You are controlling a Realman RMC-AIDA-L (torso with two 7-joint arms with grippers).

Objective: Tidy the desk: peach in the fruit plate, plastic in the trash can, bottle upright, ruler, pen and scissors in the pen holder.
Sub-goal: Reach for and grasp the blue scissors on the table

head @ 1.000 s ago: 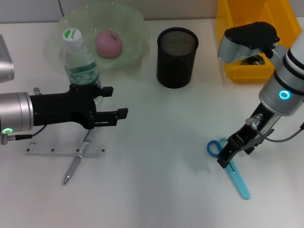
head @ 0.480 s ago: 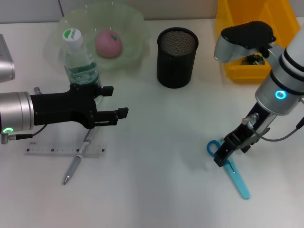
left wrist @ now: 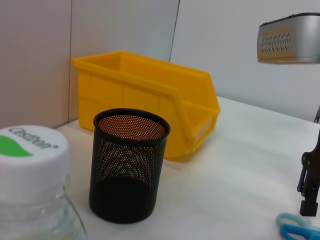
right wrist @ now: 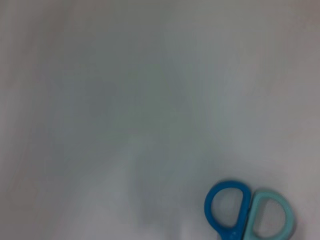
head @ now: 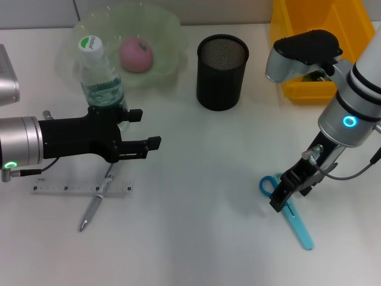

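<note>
The clear bottle [head: 100,77] with a white cap [left wrist: 30,160] stands upright in front of the fruit plate [head: 164,24], where the pink peach [head: 136,53] lies. My left gripper [head: 149,127] is open at the bottle's base, its fingers reaching past it. A clear ruler [head: 65,189] and a silver pen [head: 98,199] lie crossed below that gripper. The blue scissors [head: 297,223] [right wrist: 247,210] lie flat at the right. My right gripper [head: 278,199] [left wrist: 309,200] points down at their handles. The black mesh pen holder [head: 221,71] [left wrist: 129,170] stands at the back centre. The plastic does not show clearly.
A yellow bin [head: 297,36] [left wrist: 150,95] stands at the back right, partly behind my right arm, with something dark inside. White desk surface stretches between the two grippers. A wall rises behind the plate and bin.
My right arm has shifted slightly to the left above the scissors; its gripper stays by the handles. The left arm, bottle, pen and ruler have not moved.
</note>
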